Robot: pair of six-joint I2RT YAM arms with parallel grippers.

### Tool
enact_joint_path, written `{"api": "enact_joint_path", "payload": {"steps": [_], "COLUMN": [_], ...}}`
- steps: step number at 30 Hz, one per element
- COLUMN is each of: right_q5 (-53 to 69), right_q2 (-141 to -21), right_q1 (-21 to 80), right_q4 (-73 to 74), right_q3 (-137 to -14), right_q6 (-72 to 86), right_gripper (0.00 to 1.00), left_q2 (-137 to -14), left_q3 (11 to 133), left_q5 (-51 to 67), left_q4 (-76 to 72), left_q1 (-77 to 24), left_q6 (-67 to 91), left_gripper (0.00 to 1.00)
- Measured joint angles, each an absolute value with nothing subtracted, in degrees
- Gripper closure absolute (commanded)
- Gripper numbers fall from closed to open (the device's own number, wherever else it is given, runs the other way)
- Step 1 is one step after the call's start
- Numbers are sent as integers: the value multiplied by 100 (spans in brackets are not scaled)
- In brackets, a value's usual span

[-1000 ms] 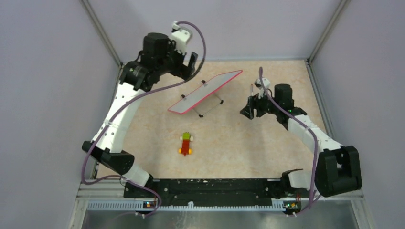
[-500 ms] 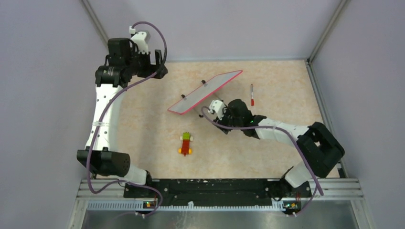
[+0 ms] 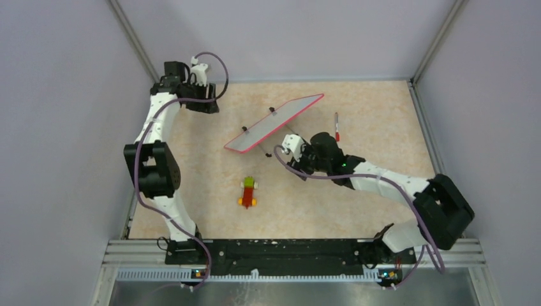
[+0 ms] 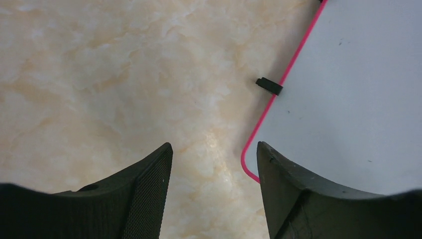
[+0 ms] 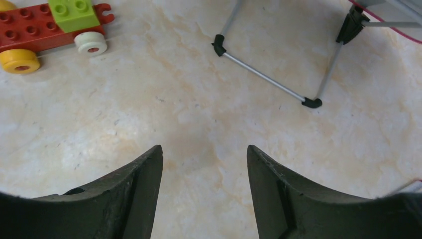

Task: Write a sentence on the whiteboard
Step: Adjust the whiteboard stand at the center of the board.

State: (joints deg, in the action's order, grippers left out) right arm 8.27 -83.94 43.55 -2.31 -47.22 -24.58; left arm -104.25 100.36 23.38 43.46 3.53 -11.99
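marker (image 3: 336,127) now lies loose on table (image 3: 357,191) at the whiteboard's 3 o'clock, no longer by my right gripper (image 5: 204,148), which has swung in beside the wire legs (image 5: 268,79). whiteboard (image 3: 274,122) stands tilted mid-table. left gripper (image 4: 214,147) backed off to its 10 o'clock. both finger pairs released, empty. writing step looks over, but i can't see any words from here.

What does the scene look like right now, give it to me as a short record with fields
whiteboard: standing tilted on its wire legs, mid-table; no writing visible
marker: lying on the table by the board's right end, apart from both grippers
toy brick car: on the near side of the board
left gripper: open, empty, above the table by a board corner
right gripper: open, empty, near the board's legs
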Motion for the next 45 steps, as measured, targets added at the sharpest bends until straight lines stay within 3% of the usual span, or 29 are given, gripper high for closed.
{"api": "enact_joint_path", "payload": {"steps": [7,23,30,45], "right_q5": [1599,2200,2259,2517], "right_q2": [-6991,-6305,-6270,-6263], "right_q1": [3489,2545,2429,2154], "right_q4": [445,1280,1450,1470], "right_q3": [-4386,-4198,-4200,-4204], "right_q6": [-2198,-1704,-1682,-1509], "right_gripper": [36,35,34,33], "left_q2": [-12169,-13819,-13793,-12453], "left_q3": [10803,11885,11384,9139], "left_q5": [2941,3404,3352,3756], "left_q4": [3938,3085,2963,2810], "left_q1": [316,-460,-558,-550], "left_q6": [-1485,-1323,-1662,-2163], "left_gripper": [47,54,60,72]}}
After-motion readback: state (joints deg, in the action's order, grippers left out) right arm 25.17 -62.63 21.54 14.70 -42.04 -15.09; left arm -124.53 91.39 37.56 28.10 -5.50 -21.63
